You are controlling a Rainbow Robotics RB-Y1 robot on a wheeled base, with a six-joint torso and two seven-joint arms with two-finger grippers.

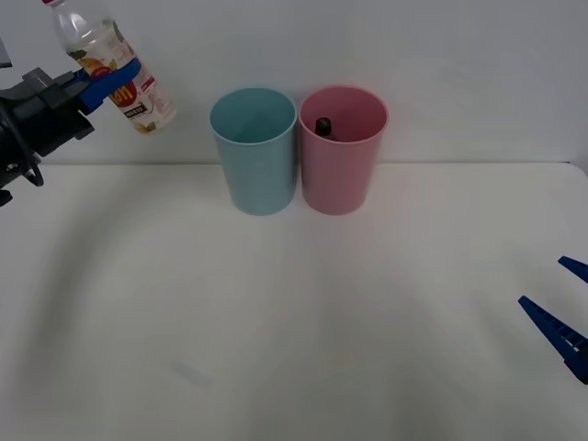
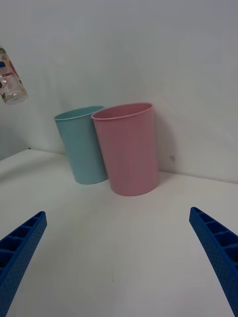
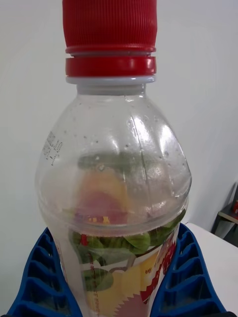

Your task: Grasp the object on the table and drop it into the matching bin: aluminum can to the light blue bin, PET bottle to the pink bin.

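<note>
My left gripper (image 1: 112, 81) is shut on the PET bottle (image 1: 115, 66), a clear bottle with a red cap and an orange-yellow label, held tilted high above the table's far left. In the left wrist view the PET bottle (image 3: 114, 188) stands between the blue fingers (image 3: 34, 277). The light blue bin (image 1: 254, 150) and the pink bin (image 1: 342, 147) stand side by side at the back middle, to the right of the bottle. A dark-capped bottle (image 1: 323, 126) lies inside the pink bin. My right gripper (image 1: 562, 308) waits open low at the right edge.
The white table (image 1: 294, 312) spreads wide in front of the bins. A white wall rises behind it. From the right wrist, the pink bin (image 2: 128, 148) stands in front of the light blue bin (image 2: 82, 144), with bare tabletop between them and the open right gripper (image 2: 119, 257).
</note>
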